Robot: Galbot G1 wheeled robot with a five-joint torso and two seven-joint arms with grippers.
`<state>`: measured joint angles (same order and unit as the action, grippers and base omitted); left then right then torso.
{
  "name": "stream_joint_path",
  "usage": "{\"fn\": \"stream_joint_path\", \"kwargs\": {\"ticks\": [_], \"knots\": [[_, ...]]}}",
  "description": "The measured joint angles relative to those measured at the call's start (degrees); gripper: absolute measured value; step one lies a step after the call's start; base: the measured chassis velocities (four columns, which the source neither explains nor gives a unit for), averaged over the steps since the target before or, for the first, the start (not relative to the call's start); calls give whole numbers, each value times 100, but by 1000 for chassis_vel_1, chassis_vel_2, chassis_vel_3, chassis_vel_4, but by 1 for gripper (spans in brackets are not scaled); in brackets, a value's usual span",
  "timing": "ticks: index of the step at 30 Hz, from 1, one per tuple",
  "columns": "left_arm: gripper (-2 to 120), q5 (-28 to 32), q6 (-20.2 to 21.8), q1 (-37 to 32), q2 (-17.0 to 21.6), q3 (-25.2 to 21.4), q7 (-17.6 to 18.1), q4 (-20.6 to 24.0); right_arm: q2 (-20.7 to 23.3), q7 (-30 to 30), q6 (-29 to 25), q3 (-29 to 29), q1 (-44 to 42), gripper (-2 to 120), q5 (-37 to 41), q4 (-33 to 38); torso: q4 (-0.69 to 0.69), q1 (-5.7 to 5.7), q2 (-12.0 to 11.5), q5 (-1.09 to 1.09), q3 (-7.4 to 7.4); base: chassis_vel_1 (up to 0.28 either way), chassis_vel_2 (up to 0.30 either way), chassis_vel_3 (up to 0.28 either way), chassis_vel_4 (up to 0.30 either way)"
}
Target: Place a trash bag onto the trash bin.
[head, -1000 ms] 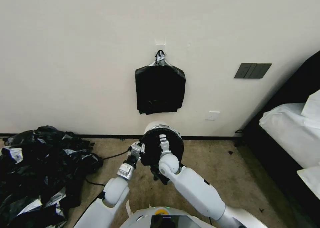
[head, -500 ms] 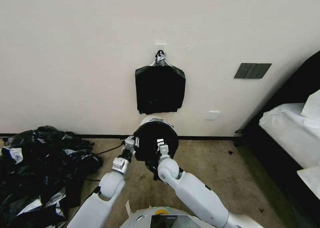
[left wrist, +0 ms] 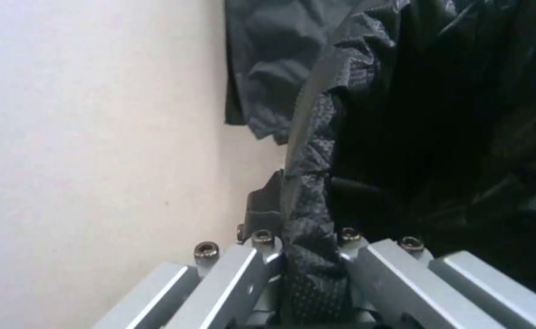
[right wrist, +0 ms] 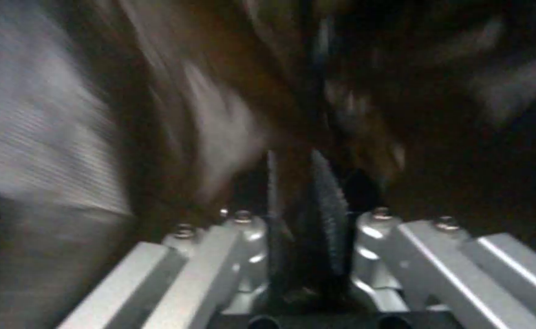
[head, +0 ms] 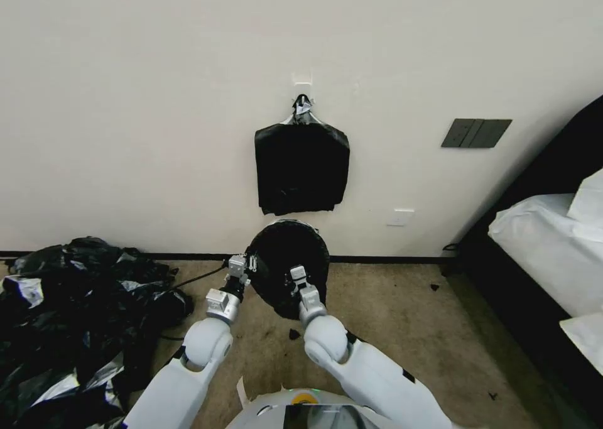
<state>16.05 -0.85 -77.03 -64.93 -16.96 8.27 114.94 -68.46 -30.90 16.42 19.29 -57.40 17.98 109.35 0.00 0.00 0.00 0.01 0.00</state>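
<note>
You have the bag (head: 286,272) held up in front of the robot, against the wall (head: 125,102) and just below the black bundle (head: 301,168) that hangs from a hook (head: 302,77). In the head view its mouth faces you as a dark round opening, stretched between the two grippers. Any bin under the film is hidden, so you cannot tell whether the bag is on one.

Your left gripper (head: 246,264) sits at the left edge of that opening. In the left wrist view its fingers (left wrist: 253,274) are pinched together on a twisted strip of the black film (left wrist: 308,219), which runs up from between them into the rest of the bag. The pale wall lies alongside, and a fold of the hanging bundle (left wrist: 268,68) shows beyond.

Your right gripper (head: 294,277) is at the lower right part of the opening, its arm reaching up from the robot's body. In the right wrist view, which is smeared by motion, its fingers (right wrist: 329,214) stand close together with dark film between them, but they are opening, letting go of the bag.

On the carpet (head: 389,316) to your left lies a heap of black bags (head: 69,316), well apart from the held one. A bed (head: 546,240) stands along the right side.
</note>
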Motion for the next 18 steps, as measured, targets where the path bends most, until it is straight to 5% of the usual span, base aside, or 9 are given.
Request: {"fn": "stream_joint_path", "kwargs": {"ticks": [11, 18], "knots": [[1, 762, 423, 124, 7, -226, 165, -3, 517, 1064, -1498, -549, -694, 57, -603, 622, 0, 0, 0, 0, 0, 0, 0, 0, 0], [1, 1701, 1106, 290, -29, -442, 572, -42, 731, 1518, -2283, -953, -1274, 84, -928, 807, 0, 0, 0, 0, 0, 0, 0, 0, 0]]}}
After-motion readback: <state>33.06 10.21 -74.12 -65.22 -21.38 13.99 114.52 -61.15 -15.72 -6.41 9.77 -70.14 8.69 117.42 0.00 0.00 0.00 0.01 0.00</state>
